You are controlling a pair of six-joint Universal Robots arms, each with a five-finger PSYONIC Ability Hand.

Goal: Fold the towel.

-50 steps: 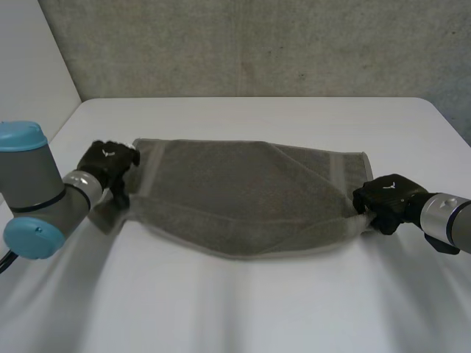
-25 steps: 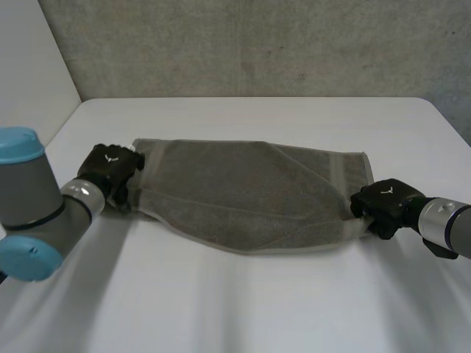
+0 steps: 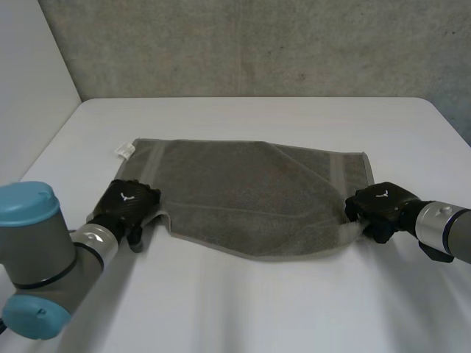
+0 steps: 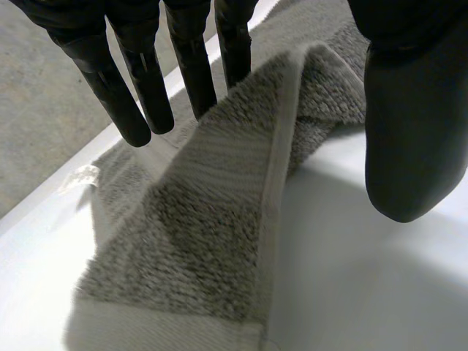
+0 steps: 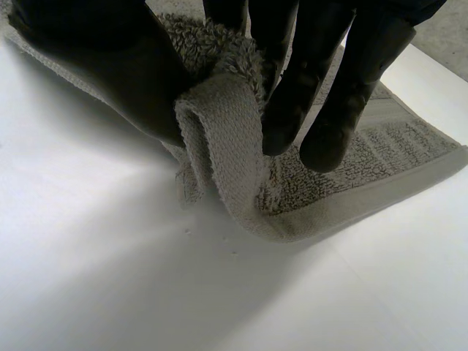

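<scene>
**White table [image 3: 257, 309], towel held at the right end**

Grey towel [image 3: 250, 191] lies spread across the table's middle, its near edge sagging in a curve. Left hand [image 3: 129, 204] is open around the raised near-left corner, straight fingers [image 4: 135, 102] and thumb apart. Right hand [image 3: 379, 206] clamps a rolled fold of the right edge. A white tag [image 3: 123, 151] lies flat at the far-left corner.

The towel [image 3: 250, 195] is grey-brown terry cloth, rough and loopy, with a flatter woven band and hem. The table [image 3: 257, 309] is smooth, matt white. The left hand [image 3: 129, 206] and right hand [image 3: 379, 204] look like matt black plastic. The wall [image 3: 257, 44] behind is rough, speckled grey.
</scene>
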